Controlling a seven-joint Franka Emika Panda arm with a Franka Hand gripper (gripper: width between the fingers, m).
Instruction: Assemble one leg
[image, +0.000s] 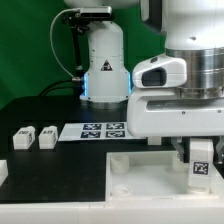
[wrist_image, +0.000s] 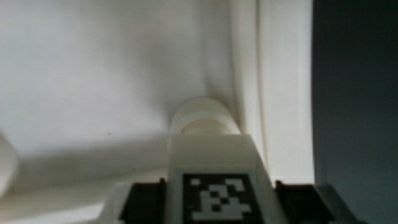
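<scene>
Gripper (image: 201, 150): clamped around leg (image: 201, 168).
Leg: upright, over panel (image: 140, 178) corner socket (wrist_image: 208, 115).
Spare legs (image: 47, 137): beside marker board (image: 102, 130).

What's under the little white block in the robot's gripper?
The large white panel lies under the leg in the gripper. The spot directly beneath the leg is hidden by it.

A plain green wall (image: 30, 50) stands behind the gripper (image: 200, 152), running across the scene at its back. Stretching away to the exterior view's left of the gripper lies a matte black table top (image: 50, 170) with a pale front edge (image: 40, 215). The light is soft and even.
</scene>
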